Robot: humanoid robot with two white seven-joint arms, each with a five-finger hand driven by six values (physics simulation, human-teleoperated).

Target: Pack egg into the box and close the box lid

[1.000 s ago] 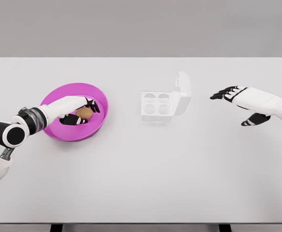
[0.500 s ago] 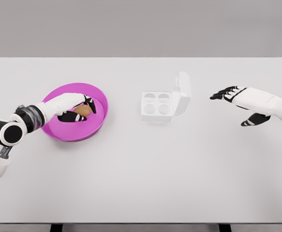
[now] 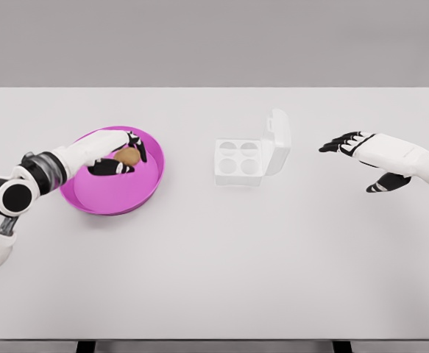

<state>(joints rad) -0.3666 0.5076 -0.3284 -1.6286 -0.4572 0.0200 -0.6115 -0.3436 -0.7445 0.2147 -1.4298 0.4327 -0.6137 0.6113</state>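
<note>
1. Left hand (image 3: 113,154) is curled around the egg (image 3: 127,157), dark fingertips closing on it from above and below.
2. Beneath and around that hand lies the pink bowl (image 3: 115,203); the brown egg is over its inner part, and whether it touches the bowl floor cannot be told.
3. Well to the right of the left hand stands the white box (image 3: 238,163), with four round cups, all bare.
4. Its lid (image 3: 277,142) is up, hinged on the side away from the left hand and tilted outward.
5. Beyond the box, the right hand (image 3: 365,151) hovers over the table (image 3: 214,272), fingers spread, holding nothing, apart from the lid.
</note>
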